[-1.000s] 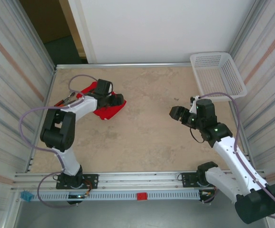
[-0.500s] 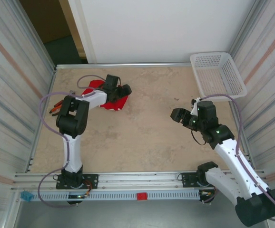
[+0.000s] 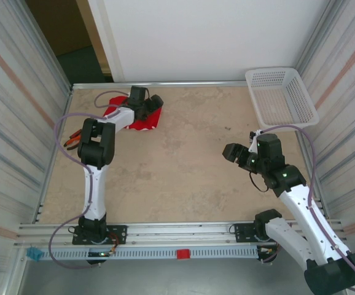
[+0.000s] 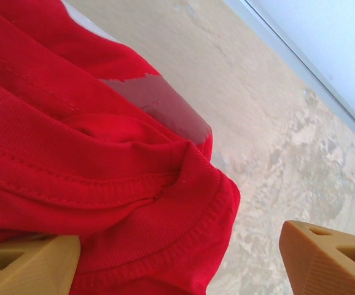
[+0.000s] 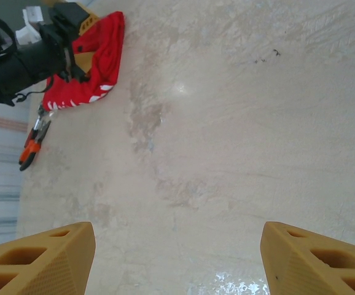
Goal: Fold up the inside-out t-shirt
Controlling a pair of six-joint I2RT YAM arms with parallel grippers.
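The inside-out t-shirt point(image 3: 148, 121) lies bunched in a bright red heap at the table's far left. In the left wrist view the t-shirt point(image 4: 73, 153) shows a ribbed, stitched hem and a dull grey patch. My left gripper point(image 3: 149, 106) is stretched out over the heap and stands open. The red hem lies between its fingers point(image 4: 24, 264), touching the left one and apart from the right one. My right gripper point(image 3: 233, 152) hovers open over bare table at mid right, far from the t-shirt point(image 5: 94, 58), with nothing between its fingers point(image 5: 319, 258).
Orange-handled pliers point(image 3: 73, 138) lie by the left curtain, just near of the shirt. A white mesh basket point(image 3: 282, 95) stands at the back right corner. Striped curtains bound the table point(image 3: 183, 166) left and right.
My left arm has swung its gripper toward the back left, and the red heap has shifted back with it. My right gripper has drifted slightly toward the near edge.
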